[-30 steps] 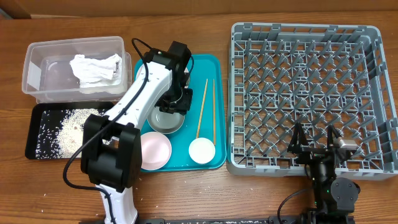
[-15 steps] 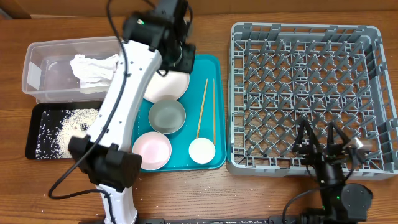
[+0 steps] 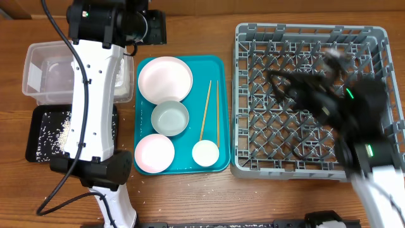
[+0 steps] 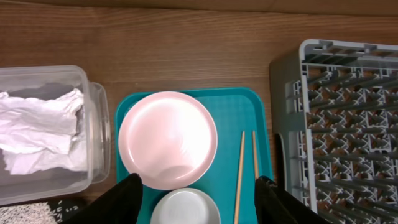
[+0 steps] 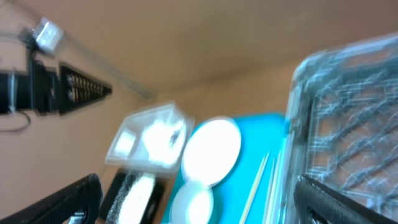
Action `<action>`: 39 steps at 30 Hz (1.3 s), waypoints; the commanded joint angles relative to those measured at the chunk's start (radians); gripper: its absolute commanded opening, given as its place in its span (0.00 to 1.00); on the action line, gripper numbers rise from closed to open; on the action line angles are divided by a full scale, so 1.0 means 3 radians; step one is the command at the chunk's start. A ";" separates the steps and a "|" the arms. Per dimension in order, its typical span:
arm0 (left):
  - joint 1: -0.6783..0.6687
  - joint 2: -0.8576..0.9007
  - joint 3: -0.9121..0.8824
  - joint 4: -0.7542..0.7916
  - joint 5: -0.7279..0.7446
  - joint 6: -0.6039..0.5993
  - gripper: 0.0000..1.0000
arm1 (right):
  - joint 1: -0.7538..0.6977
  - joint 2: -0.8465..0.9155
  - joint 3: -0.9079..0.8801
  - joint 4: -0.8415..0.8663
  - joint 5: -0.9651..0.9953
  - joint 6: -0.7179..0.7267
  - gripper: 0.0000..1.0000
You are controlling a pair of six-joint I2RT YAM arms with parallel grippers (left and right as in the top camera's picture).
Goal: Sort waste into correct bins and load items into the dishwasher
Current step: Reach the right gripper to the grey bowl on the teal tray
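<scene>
Soft, even light covers the worktop (image 3: 209,38), shadows faint. Above the dish rack (image 3: 278,44) the right arm (image 3: 329,104) smears with motion blur. The right wrist view is blurred throughout; the left is sharp.

Wooden table (image 3: 209,16) under clear tub (image 3: 35,76), black tray (image 3: 35,120), teal serving tray (image 3: 223,114) and grey dish rack (image 3: 310,38)

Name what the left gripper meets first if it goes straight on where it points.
Probably the pink plate on the teal tray: the open left gripper points down at its near edge. Depth is unclear, so the grey bowl beside it could come first.
</scene>
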 commanded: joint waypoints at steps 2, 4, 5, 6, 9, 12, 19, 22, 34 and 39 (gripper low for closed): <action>0.0053 -0.0020 0.0057 0.0010 -0.0254 0.0018 0.65 | 0.0783 0.1115 0.0988 -0.0520 0.0389 -0.0360 1.00; 0.0066 -0.0020 0.0057 0.0010 -0.0323 0.0018 0.66 | 0.1012 0.1462 0.1237 -0.0633 0.0567 -0.0406 1.00; 0.0070 -0.0020 0.0057 0.0010 -0.0357 0.0018 0.67 | 0.1125 0.1647 0.1331 -0.0636 0.0633 -0.0445 1.00; 0.0078 -0.0020 0.0057 0.0010 -0.0399 0.0018 0.68 | 0.1200 0.1781 0.1363 -0.0576 0.0638 -0.0481 1.00; 0.0109 -0.0019 0.0052 0.0031 -0.0467 0.0017 0.69 | 0.1369 0.2177 0.1366 -0.0437 0.0680 -0.0431 1.00; 0.0244 -0.0015 0.0046 0.0117 -0.0478 0.0015 0.71 | 0.1509 0.2682 0.1366 -0.0313 0.0657 -0.0383 1.00; 0.0441 -0.0015 0.0046 0.0182 -0.0477 0.0004 0.72 | 0.1517 0.2917 0.1366 -0.0247 0.0601 -0.0320 1.00; 0.0481 -0.0014 0.0039 0.0188 -0.0482 0.0004 0.72 | 0.1526 0.2918 0.1366 -0.0161 0.0622 -0.0323 1.00; 0.0617 -0.0011 -0.0042 0.0296 -0.0518 0.0004 0.77 | 0.2037 0.3285 0.1366 -0.0172 0.1589 -0.0345 0.39; 0.0631 -0.0004 -0.0042 0.0290 -0.0528 0.0005 0.78 | 0.2046 0.3330 0.1366 -0.0184 0.1621 -0.0268 0.28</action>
